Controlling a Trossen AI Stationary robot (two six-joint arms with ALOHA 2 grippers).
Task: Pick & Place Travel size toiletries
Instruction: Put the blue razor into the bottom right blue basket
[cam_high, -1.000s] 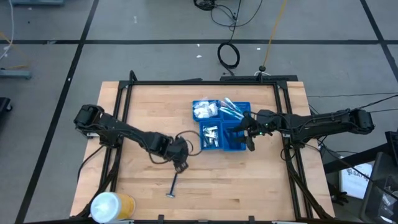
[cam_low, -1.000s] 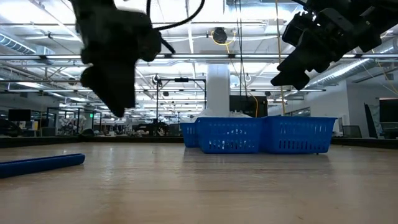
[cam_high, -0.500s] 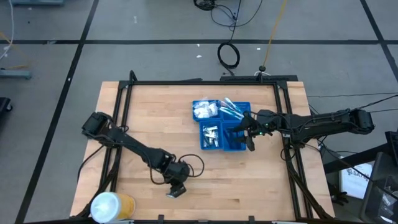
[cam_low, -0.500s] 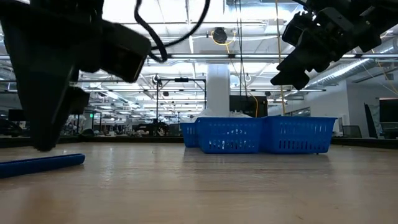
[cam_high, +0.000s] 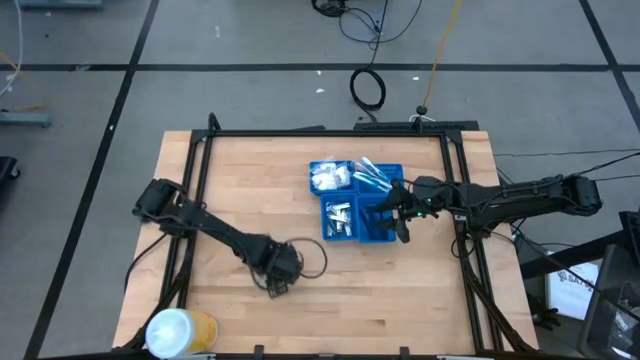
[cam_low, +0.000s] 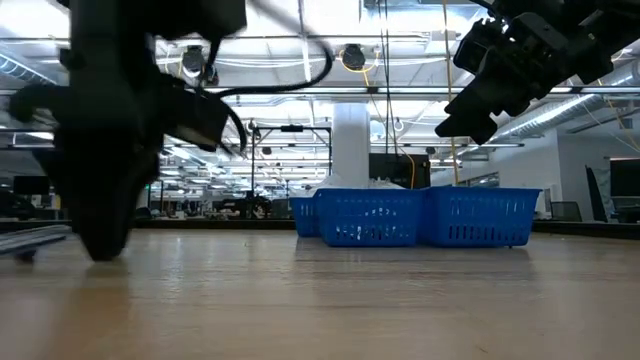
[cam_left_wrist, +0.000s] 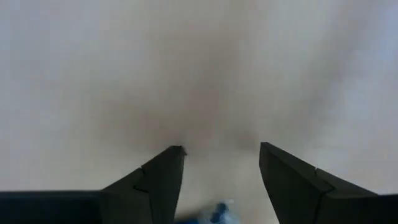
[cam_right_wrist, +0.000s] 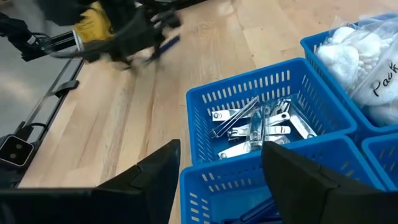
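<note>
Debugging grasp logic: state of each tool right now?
Left tool: open, down at the table over a blue stick, not gripping it.
Right tool: open, empty, above the blue tray.

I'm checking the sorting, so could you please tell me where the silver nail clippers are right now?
In the high view the nail clippers lie in the blue tray's front-left compartment, right of table centre, just left of the right gripper.

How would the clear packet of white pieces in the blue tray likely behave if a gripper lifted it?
The clear packet would probably sag, floppy, since its film wrinkles around lumpy white pieces. It looks light for its bulk. The glossy film might slip between fingers.
</note>
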